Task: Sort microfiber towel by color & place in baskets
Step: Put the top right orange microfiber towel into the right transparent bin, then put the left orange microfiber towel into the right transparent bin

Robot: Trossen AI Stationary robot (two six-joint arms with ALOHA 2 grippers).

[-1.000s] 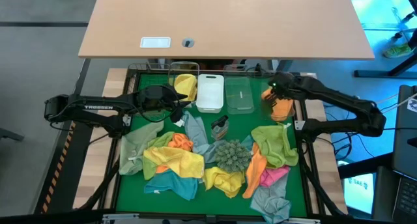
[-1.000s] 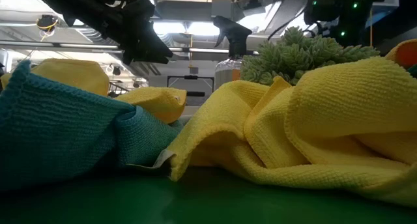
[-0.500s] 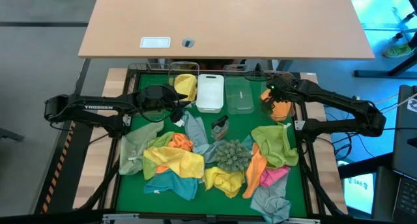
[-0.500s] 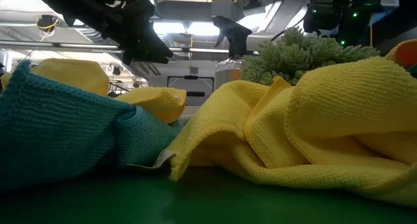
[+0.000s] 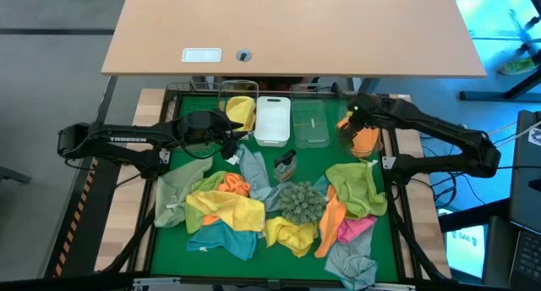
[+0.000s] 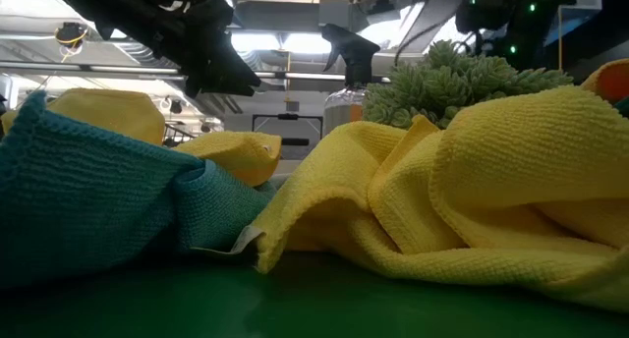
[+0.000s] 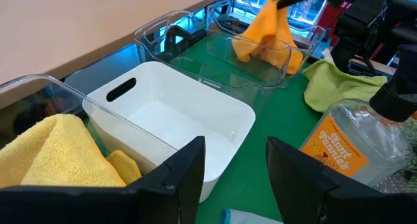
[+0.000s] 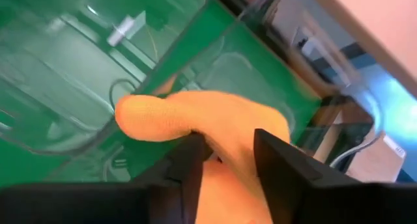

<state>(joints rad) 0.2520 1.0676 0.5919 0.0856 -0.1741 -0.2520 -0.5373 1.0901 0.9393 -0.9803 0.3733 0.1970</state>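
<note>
While over clear bin (image 5: 364, 132), R gripper (image 8: 225, 160) fingers parted, orange towel (image 8: 215, 129) between them.

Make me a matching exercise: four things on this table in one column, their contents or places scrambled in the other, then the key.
1. white basket
2. leftmost clear basket
3. spray bottle
4. right gripper

A. holds a yellow towel
B. over an orange towel at the rightmost basket
C. empty
D. standing between the baskets and the spiky ball

Pairs: 1-C, 2-A, 3-D, 4-B
</note>
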